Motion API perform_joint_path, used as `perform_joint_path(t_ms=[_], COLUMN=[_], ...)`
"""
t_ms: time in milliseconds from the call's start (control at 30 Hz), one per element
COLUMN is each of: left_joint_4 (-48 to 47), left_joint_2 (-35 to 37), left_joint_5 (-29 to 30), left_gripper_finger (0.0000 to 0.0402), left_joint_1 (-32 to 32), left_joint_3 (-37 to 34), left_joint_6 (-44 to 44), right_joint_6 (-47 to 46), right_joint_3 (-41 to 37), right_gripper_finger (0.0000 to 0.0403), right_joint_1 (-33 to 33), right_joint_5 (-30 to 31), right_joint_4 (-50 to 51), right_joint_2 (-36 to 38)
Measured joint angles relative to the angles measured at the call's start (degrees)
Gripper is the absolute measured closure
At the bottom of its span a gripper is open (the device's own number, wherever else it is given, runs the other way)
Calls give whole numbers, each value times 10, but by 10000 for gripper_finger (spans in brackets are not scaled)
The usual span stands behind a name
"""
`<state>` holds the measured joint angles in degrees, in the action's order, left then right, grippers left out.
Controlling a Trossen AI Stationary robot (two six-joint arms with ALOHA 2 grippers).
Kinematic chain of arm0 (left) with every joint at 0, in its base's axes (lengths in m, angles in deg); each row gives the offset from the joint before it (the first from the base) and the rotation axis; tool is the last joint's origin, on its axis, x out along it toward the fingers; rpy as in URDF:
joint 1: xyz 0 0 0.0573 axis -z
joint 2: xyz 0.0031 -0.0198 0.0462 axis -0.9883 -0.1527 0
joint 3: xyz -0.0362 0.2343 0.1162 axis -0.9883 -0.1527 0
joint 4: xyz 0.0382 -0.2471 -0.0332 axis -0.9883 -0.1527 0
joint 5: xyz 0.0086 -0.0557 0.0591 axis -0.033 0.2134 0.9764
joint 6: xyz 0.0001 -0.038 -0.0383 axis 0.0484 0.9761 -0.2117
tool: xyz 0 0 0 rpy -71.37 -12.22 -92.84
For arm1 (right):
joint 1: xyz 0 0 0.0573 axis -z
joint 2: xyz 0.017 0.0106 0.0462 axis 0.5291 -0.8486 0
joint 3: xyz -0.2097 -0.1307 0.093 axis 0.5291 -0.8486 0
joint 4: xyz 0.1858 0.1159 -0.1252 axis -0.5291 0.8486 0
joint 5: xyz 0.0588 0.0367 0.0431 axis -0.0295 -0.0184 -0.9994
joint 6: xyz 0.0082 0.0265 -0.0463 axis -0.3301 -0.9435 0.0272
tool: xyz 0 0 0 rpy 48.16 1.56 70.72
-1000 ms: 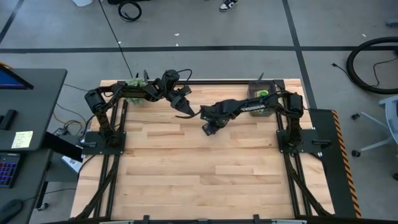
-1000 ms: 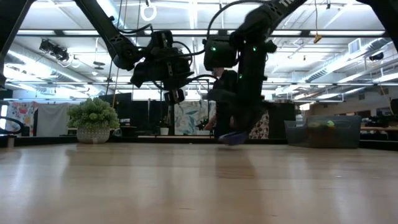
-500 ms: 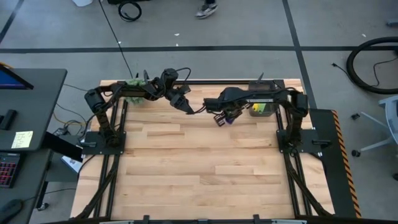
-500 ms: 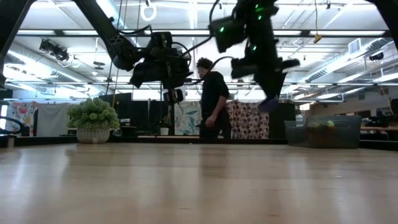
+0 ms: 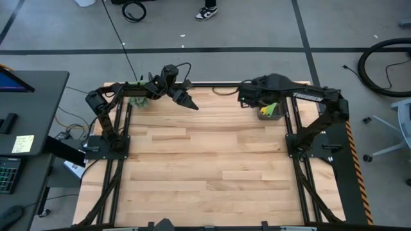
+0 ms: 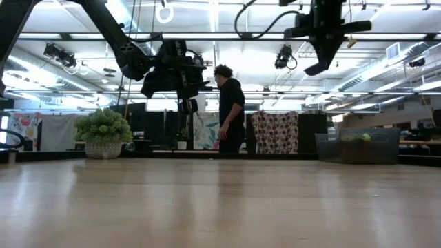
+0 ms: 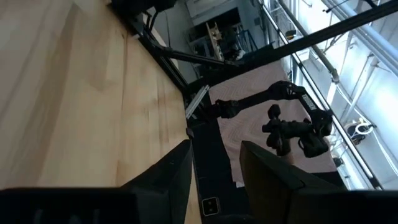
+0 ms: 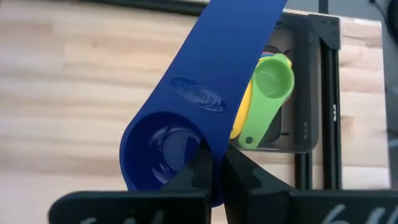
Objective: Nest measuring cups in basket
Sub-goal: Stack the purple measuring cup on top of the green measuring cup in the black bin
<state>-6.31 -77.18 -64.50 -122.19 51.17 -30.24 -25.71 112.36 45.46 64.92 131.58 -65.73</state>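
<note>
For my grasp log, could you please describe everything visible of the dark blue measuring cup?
The dark blue measuring cup looks like glossy plastic: a round, empty bowl and a broad flat handle bearing an embossed oval mark. The right gripper has its jaws shut on the rim of the bowl, holding it in the air above the basket, where green and yellow cups already lie.

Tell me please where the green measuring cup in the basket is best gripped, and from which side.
Probably by its flat handle, from above, fingers across its narrow width. The green cup lies bowl-up on the yellow cup in the basket, so the handle is exposed while the walls block the sides. The right gripper first must release the blue cup.
</note>
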Motion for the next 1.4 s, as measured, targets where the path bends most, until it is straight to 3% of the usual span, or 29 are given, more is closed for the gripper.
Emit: perform_joint_path(t_ms=[367,633,800,933,1100,1400], left_joint_4=[54,66,103,101,101,87], left_joint_2=[0,0,0,0,0,0], left_joint_5=[-8,-23,18,49,36,38], left_gripper_finger=[260,260,260,260,260,260], left_joint_1=[-1,-1,-1,-1,-1,12], left_joint_3=[0,0,4,33,85,147], left_joint_6=[38,37,37,23,22,-52], right_joint_6=[-90,-173,-229,-228,-210,-97], right_joint_3=[-12,-116,-164,-190,-219,-228], right_gripper_finger=[387,387,387,387,387,387], right_joint_1=[84,128,128,120,106,85], right_joint_5=[-6,-48,-85,-79,-62,-8], right_joint_4=[-1,0,-4,-8,-30,-166], right_joint_2=[18,77,137,171,202,217])
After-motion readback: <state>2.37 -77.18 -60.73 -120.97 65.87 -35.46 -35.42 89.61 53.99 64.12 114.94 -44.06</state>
